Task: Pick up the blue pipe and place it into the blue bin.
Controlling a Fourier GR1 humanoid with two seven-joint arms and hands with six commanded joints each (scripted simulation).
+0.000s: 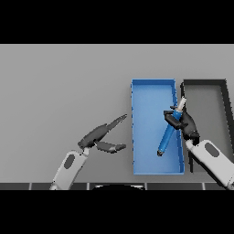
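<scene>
The blue pipe (167, 134) is a long blue rod with a pale tip at its far end, and it slants over the right half of the blue bin (148, 96). My right hand (187, 124) is shut on the pipe near its upper part, at the bin's right wall. The pipe's lower end points down into the bin; whether it touches the floor I cannot tell. My left hand (98, 135) hovers over the table left of the bin, open, with fingers stretched toward it.
A black bin (205, 83) stands directly right of the blue one, their walls nearly touching. The grey table (59, 91) stretches to the left and behind both bins.
</scene>
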